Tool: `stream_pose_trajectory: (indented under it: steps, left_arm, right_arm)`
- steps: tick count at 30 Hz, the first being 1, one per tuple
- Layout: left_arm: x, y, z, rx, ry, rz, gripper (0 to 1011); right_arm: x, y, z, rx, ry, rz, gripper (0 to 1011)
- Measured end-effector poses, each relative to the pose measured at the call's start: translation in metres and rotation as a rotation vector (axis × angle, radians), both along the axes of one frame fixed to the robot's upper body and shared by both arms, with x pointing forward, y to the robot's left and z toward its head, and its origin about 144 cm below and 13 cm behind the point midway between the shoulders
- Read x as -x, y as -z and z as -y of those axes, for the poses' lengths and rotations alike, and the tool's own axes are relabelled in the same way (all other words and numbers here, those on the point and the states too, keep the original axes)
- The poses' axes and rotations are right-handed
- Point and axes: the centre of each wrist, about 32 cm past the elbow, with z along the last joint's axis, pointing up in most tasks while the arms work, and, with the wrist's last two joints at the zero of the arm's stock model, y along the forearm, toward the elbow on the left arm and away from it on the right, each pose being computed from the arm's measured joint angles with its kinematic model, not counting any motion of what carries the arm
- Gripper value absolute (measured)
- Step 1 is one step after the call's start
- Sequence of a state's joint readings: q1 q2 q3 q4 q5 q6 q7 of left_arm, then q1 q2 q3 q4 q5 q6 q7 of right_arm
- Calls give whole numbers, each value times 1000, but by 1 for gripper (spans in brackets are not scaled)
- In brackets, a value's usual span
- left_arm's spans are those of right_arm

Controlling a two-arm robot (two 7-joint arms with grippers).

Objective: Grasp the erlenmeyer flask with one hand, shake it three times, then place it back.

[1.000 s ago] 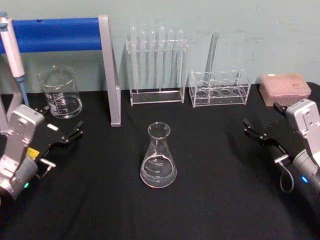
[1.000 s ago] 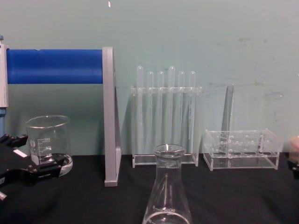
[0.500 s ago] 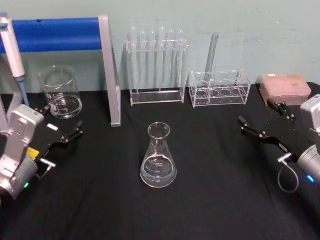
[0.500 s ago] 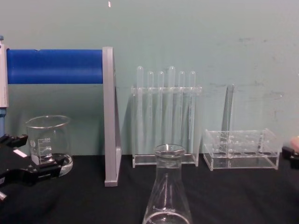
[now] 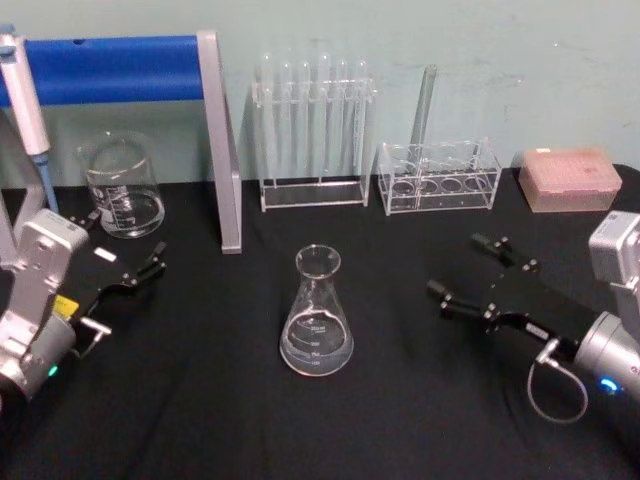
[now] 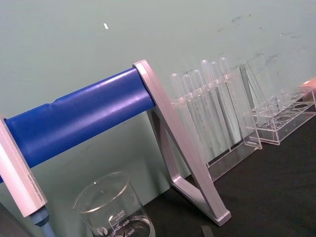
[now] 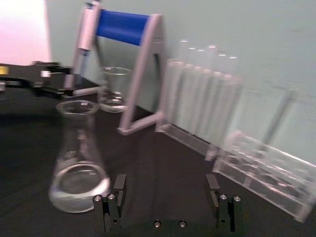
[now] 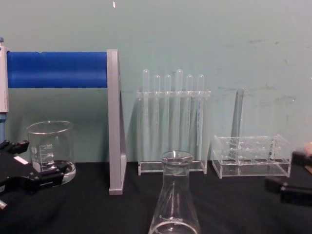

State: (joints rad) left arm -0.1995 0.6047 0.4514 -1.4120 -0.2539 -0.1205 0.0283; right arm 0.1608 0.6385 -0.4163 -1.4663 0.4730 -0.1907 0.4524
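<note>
Right gripper [image 5: 457,264], released wide at centre right, could clip the erlenmeyer flask [image 5: 316,315] sideways and topple it; left gripper [image 5: 122,243] idles spread at lower left.

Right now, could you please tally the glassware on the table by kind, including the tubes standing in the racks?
Erlenmeyer flask: 1
Beaker: 1
Test tubes: 7
Total: 9
</note>
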Motion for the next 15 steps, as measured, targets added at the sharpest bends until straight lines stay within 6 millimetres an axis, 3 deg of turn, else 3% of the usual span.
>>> stream_pose_trajectory:
  steps: [15]
  left_arm:
    - [0, 0, 0, 0, 0, 0, 1001]
  right_arm:
    - [-26, 8, -27, -39, -283, -62, 1002]
